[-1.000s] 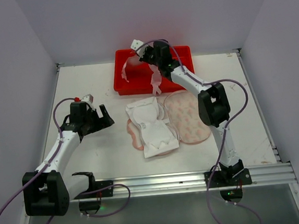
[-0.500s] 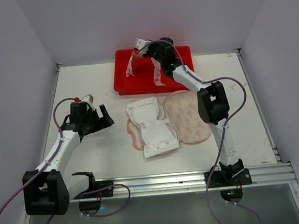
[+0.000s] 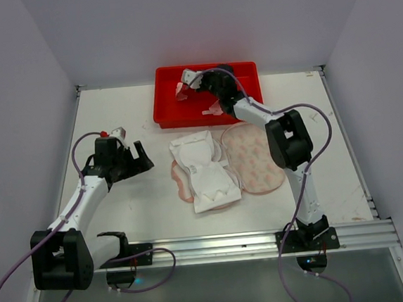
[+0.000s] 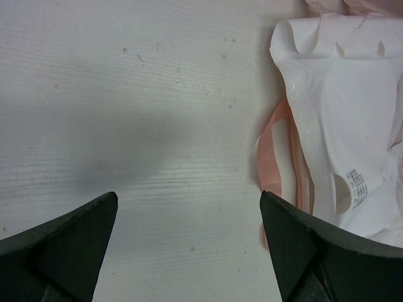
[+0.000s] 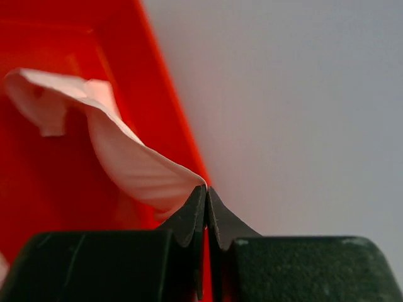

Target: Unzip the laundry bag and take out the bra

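The laundry bag (image 3: 255, 157) lies unzipped and spread flat mid-table, its printed half on the right and its white lining (image 3: 205, 172) on the left. My right gripper (image 3: 192, 80) is over the red tray (image 3: 244, 73), shut on an edge of the pale-pink bra (image 3: 181, 90), which hangs into the tray. The right wrist view shows the bra (image 5: 126, 157) pinched at the gripper (image 5: 206, 189). My left gripper (image 3: 140, 156) rests open left of the bag. In its wrist view the gripper (image 4: 189, 198) has nothing between its fingers, and the bag's lining (image 4: 340, 113) and pink rim (image 4: 271, 151) lie to the right.
The red tray (image 5: 50, 31) sits against the back wall. White side walls enclose the table, and a metal rail (image 3: 217, 247) runs along the near edge by the arm bases.
My right gripper has carried the bra slightly right and toward the near edge and lowered it; the fabric that hung over the tray's front edge is now bunched inside the tray. The left arm has not moved.
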Robot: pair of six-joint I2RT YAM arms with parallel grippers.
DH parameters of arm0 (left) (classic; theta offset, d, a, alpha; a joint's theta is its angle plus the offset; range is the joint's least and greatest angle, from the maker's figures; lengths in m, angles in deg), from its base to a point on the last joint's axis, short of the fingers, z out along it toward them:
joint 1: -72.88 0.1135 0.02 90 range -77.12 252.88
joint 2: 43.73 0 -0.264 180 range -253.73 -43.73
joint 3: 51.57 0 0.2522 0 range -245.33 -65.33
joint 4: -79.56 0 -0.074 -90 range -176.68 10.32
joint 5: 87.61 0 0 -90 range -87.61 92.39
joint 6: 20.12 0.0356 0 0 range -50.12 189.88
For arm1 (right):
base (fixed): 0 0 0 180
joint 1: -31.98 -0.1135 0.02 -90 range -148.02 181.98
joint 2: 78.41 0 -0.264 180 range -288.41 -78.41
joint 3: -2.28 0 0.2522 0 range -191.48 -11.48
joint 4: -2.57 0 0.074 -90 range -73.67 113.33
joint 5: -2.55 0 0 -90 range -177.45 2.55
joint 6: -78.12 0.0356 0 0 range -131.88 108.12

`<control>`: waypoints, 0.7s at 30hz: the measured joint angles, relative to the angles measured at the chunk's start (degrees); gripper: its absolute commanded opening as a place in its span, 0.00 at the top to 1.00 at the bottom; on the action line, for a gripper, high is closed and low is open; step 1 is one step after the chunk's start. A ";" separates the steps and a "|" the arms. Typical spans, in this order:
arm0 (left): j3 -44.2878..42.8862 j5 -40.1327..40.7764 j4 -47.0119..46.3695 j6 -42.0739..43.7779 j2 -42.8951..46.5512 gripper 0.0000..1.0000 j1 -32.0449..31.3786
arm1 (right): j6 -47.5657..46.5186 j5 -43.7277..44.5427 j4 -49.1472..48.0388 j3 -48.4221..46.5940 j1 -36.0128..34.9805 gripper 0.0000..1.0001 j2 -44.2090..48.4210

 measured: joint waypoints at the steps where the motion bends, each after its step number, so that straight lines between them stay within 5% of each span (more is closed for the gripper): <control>1: 0.00 0.00 0.00 0.00 0.00 0.02 0.00 | 0.26 0.00 0.46 1.22 -0.31 0.95 -0.02; 6: 0.00 -0.02 0.00 0.00 0.00 0.02 0.02 | 2.80 -0.28 4.33 5.14 -2.23 0.59 0.00; 13: 0.00 -0.07 0.00 0.00 0.09 0.02 0.02 | 14.80 -0.22 14.10 5.27 -4.11 0.24 5.60; 16: 0.00 -0.07 0.00 0.00 0.39 0.02 0.02 | 24.41 0.48 20.04 4.20 -4.15 0.15 13.35; 21: 0.00 -0.13 0.00 -0.02 1.18 0.02 0.02 | 41.59 3.41 30.75 -0.94 -6.03 0.14 27.39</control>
